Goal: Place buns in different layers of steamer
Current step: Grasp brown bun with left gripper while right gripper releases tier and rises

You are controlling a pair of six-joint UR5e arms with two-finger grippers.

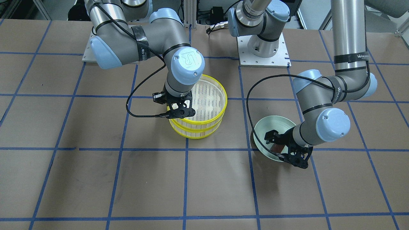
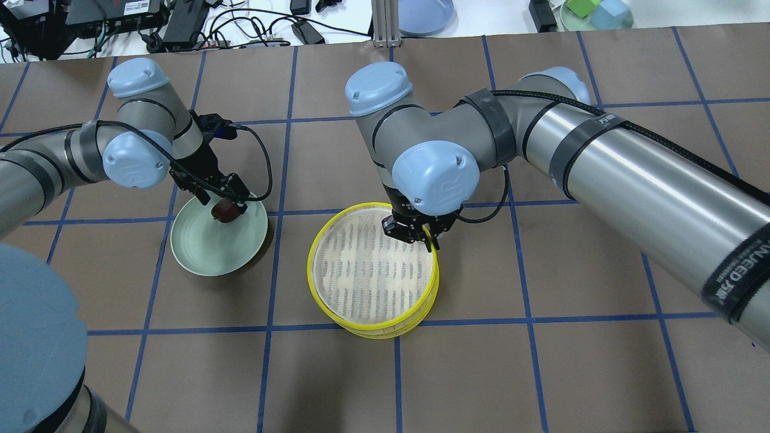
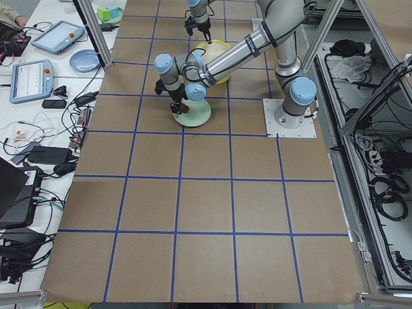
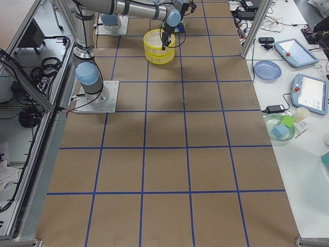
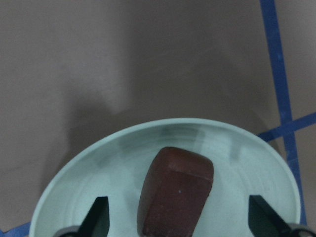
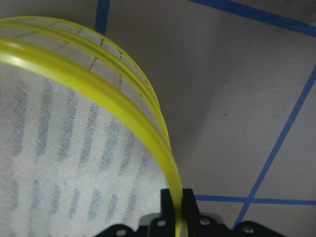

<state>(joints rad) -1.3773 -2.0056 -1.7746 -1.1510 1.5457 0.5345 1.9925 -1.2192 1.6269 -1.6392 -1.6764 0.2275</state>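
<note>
The steamer (image 2: 311,264) stands mid-table as two stacked yellow-rimmed tiers; the top tier's whitish slatted floor (image 2: 370,273) is bare. My right gripper (image 2: 428,240) is shut on the top tier's yellow rim (image 6: 148,131), one finger inside and one outside. The dark reddish-brown bun (image 5: 175,195) lies on the pale green plate (image 2: 204,255). My left gripper (image 5: 177,219) is open, low over the plate, its fingers (image 5: 98,217) on either side of that bun and apart from it. The cream-white bun is out of view.
The brown table with blue tape grid lines (image 2: 283,210) lies around both. The plate (image 1: 274,123) sits about one grid square from the steamer (image 1: 225,95). The arm bases (image 1: 263,48) stand at the robot's side of the table.
</note>
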